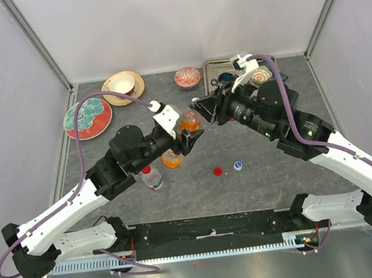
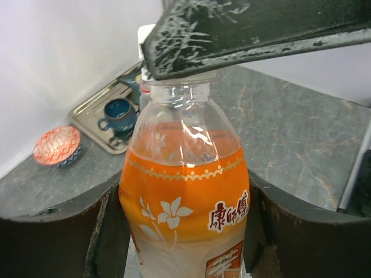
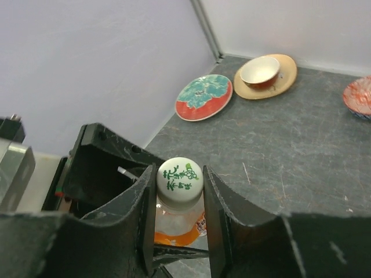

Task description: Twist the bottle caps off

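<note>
Right wrist view: right pincer [image 3: 178, 194] pinches the white cap [image 3: 179, 179], left pincer [image 2: 184, 231] clamps the orange bottle [image 2: 184, 197], open tabletop [image 3: 290, 145] beyond.

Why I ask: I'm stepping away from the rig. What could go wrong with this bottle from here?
The right gripper pinches only the sides of the rounded white cap, so it may slip rather than turn it. The left gripper clamps the orange bottle by its smooth body, which could spin along with the cap. The bottle is more than half full, so it may spill once opened.
</note>
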`<state>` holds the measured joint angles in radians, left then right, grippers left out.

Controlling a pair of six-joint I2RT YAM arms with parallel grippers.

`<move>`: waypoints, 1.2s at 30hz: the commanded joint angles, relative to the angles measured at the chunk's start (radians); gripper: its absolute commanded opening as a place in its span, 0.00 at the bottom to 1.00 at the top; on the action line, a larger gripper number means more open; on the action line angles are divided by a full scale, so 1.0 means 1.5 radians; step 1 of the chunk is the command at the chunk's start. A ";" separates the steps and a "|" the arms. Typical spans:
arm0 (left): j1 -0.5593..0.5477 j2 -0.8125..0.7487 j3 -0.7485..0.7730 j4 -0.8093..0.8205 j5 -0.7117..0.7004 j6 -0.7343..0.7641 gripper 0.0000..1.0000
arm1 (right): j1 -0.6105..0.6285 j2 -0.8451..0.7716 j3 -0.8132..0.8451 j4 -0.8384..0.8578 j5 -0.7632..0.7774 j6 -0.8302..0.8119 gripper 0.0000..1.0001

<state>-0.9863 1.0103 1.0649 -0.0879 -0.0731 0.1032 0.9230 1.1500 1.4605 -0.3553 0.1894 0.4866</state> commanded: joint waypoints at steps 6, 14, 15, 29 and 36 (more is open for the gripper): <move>0.033 -0.050 0.077 0.007 0.453 -0.102 0.38 | -0.002 -0.104 -0.039 0.116 -0.344 -0.165 0.00; 0.164 0.011 0.056 0.285 0.886 -0.451 0.41 | -0.002 -0.097 -0.035 0.133 -0.619 -0.153 0.00; 0.170 0.019 0.040 0.376 0.901 -0.491 0.41 | -0.002 -0.096 -0.034 0.135 -0.655 -0.151 0.00; 0.180 0.073 0.031 0.566 0.969 -0.666 0.39 | -0.002 -0.098 -0.023 0.182 -0.908 -0.127 0.00; 0.180 0.081 0.031 0.565 0.970 -0.666 0.39 | -0.002 -0.089 -0.044 0.181 -0.916 -0.134 0.00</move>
<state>-0.7425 1.1305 1.0924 0.6853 1.4532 -0.8494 0.8974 1.0397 1.4029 -0.0441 -0.9405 0.2310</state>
